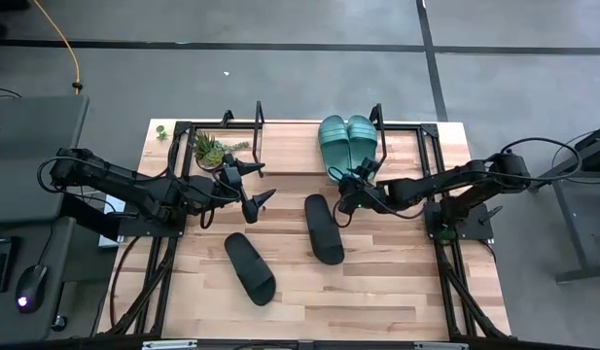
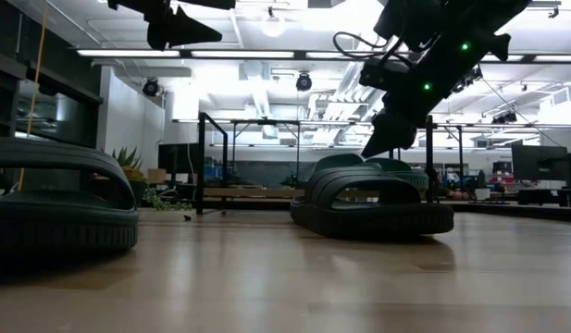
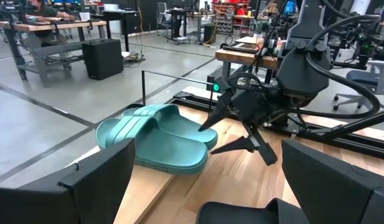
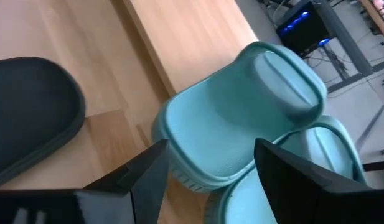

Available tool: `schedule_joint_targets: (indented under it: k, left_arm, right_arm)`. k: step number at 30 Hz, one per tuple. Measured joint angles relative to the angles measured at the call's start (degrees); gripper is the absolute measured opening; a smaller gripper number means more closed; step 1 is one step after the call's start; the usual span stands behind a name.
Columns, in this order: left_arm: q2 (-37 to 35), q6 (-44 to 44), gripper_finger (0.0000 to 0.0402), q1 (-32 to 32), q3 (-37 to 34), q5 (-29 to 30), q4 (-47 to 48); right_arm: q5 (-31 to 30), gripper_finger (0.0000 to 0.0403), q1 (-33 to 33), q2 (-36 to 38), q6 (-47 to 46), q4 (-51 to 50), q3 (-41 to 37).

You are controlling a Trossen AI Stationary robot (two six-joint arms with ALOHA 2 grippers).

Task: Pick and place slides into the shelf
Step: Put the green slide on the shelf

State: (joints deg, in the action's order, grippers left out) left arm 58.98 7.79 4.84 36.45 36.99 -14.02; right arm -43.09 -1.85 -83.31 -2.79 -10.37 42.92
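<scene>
Two teal-green slides sit side by side on the shelf while two black slides lie apart on the open counter, the right end effector spread beside the teal pair, the left end effector spread over bare boards.

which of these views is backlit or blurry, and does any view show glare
Low view: ceiling lights backlight the right gripper and near black slide into silhouettes; bare tabletop shows soft sheen. Right wrist view: teal slides look soft. High view: evenly lit.
</scene>
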Motion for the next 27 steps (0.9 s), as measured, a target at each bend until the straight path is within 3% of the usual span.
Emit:
schedule_joint_targets:
  k: [10, 27]
  left_arm:
    - [0.0, 0.0, 0.0381, 0.0, 0.0, 0.1, 0.0]
    - [0.0, 0.0, 0.0381, 0.0, 0.0, 0.1, 0.0]
  right_arm:
    - [4.5, 0.0226, 0.9, 0.0, 0.1, -0.1, 0.0]
    - [18.4, 0.0226, 2.8, 0.0, -0.2, 0.7, 0.0]
